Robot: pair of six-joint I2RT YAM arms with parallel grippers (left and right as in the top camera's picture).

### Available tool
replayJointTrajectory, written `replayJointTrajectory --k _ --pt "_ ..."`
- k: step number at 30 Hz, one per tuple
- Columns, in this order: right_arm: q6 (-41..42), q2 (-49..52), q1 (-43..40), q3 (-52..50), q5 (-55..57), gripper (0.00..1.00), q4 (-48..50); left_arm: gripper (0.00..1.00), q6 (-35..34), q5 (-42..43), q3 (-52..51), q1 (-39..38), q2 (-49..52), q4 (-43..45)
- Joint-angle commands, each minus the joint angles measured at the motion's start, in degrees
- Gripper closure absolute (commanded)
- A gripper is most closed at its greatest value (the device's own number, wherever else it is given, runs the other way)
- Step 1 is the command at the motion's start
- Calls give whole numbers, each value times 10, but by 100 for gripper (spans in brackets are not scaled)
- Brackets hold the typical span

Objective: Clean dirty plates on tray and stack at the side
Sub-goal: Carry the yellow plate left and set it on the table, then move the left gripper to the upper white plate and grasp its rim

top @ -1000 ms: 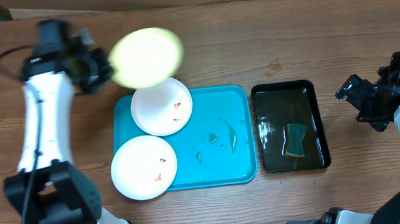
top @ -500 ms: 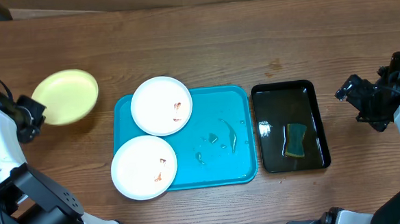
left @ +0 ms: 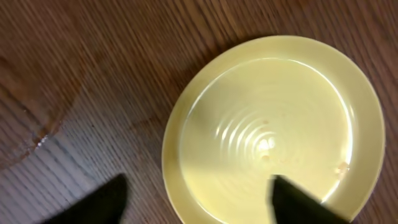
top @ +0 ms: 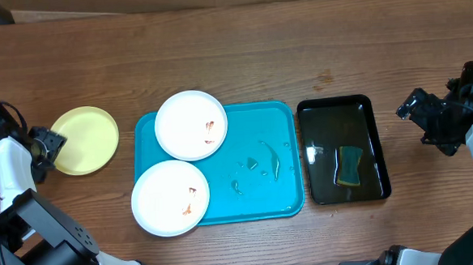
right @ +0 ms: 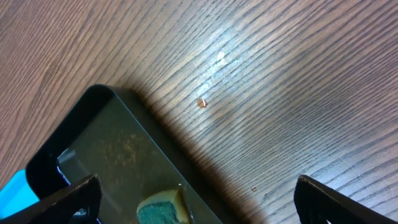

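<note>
The pale yellow-green plate lies flat on the wood, left of the turquoise tray. My left gripper is open at the plate's left rim. One finger is over the table and the other is over the plate's inside. Two white plates sit on the tray's left half. The far one and the near one both carry small brown smears. My right gripper hovers open and empty at the far right.
A glossy black tray right of the turquoise one holds water and a green-yellow sponge. Water streaks lie on the turquoise tray's right half. The near white plate overhangs the tray's front-left rim.
The yellow-green plate travelled from above the tray's far-left corner leftward and down onto the table. My left gripper opened and let it go. The right arm has not moved.
</note>
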Motion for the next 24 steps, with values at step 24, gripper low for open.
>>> replayJointTrajectory --k 24 --pt "2 -4 -1 9 3 0 3 26 153 -54 53 -396 -17 -115"
